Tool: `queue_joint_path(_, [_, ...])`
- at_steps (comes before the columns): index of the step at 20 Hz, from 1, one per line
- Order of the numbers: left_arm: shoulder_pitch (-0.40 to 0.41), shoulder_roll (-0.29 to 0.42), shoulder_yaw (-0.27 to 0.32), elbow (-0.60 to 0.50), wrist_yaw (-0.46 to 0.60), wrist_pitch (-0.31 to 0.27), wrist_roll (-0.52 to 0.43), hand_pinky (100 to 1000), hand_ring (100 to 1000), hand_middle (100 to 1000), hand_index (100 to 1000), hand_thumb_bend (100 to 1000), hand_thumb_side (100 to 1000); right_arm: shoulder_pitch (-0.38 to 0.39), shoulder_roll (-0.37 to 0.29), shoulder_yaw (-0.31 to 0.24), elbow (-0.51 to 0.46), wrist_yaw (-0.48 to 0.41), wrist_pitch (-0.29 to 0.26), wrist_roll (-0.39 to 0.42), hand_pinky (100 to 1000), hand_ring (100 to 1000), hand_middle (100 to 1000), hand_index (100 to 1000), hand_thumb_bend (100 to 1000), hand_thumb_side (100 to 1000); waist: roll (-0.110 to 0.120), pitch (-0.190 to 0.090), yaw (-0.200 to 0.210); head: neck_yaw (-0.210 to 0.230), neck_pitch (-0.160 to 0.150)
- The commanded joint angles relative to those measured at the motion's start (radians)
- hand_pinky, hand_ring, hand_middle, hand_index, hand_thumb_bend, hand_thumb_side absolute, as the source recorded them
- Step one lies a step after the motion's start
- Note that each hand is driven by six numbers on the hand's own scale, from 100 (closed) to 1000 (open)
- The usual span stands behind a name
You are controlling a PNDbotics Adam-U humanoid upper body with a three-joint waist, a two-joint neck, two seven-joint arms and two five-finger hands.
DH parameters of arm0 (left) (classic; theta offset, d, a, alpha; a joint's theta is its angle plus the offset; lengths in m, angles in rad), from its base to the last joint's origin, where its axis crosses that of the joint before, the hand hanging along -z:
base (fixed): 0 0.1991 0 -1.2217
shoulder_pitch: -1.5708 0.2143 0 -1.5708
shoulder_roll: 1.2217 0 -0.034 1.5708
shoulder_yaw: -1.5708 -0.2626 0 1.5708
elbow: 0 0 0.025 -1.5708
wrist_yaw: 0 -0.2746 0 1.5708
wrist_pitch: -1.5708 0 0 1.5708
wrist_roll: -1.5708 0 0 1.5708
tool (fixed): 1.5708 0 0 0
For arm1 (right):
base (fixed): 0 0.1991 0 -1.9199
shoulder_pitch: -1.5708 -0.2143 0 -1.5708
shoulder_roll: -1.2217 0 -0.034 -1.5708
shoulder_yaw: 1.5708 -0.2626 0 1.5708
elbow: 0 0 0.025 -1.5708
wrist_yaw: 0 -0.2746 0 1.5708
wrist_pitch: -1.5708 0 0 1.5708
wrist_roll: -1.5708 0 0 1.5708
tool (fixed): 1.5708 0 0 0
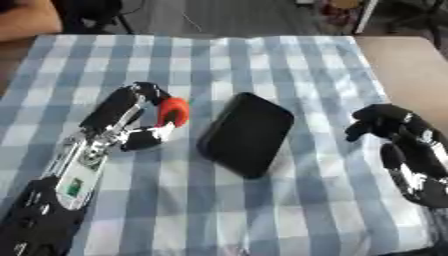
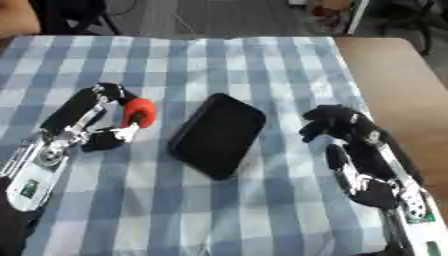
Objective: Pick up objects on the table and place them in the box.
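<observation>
A small red-orange object [image 1: 172, 111] sits between the curled fingers and thumb of my left hand [image 1: 131, 112], left of the table's middle. A black rounded rectangular box [image 1: 246, 133] lies on the blue-and-white checked cloth [image 1: 262, 60] just right of that hand, apart from it. My right hand [image 2: 346, 131] is held above the right side of the cloth with fingers curled and nothing in them, well clear of the box.
Bare brown table surface [image 2: 394, 75] shows past the cloth's right edge. Chair legs and floor lie beyond the far edge. Cloth in front of the box is bare.
</observation>
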State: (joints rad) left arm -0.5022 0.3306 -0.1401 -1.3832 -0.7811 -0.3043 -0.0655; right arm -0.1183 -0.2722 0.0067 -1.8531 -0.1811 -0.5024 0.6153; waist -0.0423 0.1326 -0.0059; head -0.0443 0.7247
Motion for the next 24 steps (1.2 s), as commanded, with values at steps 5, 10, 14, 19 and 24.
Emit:
queue_joint_path(5, [-0.043, 0.001, -0.014, -0.014, 0.020, -0.002, -0.030, 791, 561, 426, 250, 100, 398, -0.002, -0.007, 0.000, -0.009, 0.004, -0.296, 0.292, 614, 684, 768, 903, 100, 396, 0.003, -0.014, -0.004, 0.006, -0.008])
queue_joint_path(10, [-0.071, -0.019, -0.034, 0.028, 0.003, -0.015, -0.047, 792, 558, 421, 252, 100, 382, -0.003, -0.006, 0.002, -0.009, 0.005, -0.296, 0.292, 614, 684, 768, 903, 100, 395, 0.004, -0.014, -0.007, 0.007, -0.008])
queue_joint_path(14, [-0.094, -0.033, -0.049, 0.059, -0.013, -0.031, -0.051, 793, 558, 418, 254, 100, 374, -0.004, -0.006, 0.003, -0.010, 0.004, -0.296, 0.292, 614, 684, 768, 903, 100, 395, 0.003, -0.013, -0.009, 0.009, -0.009])
queue_joint_path(19, [-0.117, -0.050, -0.065, 0.090, -0.028, -0.049, -0.055, 793, 556, 416, 254, 100, 370, -0.004, -0.007, 0.005, -0.009, 0.004, -0.298, 0.292, 614, 684, 768, 903, 100, 395, 0.002, -0.013, -0.010, 0.011, -0.008])
queue_joint_path(24, [-0.138, -0.068, -0.084, 0.102, -0.027, -0.066, -0.063, 793, 555, 415, 253, 100, 374, -0.004, -0.007, 0.006, -0.009, 0.004, -0.299, 0.292, 614, 684, 768, 903, 100, 394, 0.001, -0.013, -0.010, 0.013, -0.009])
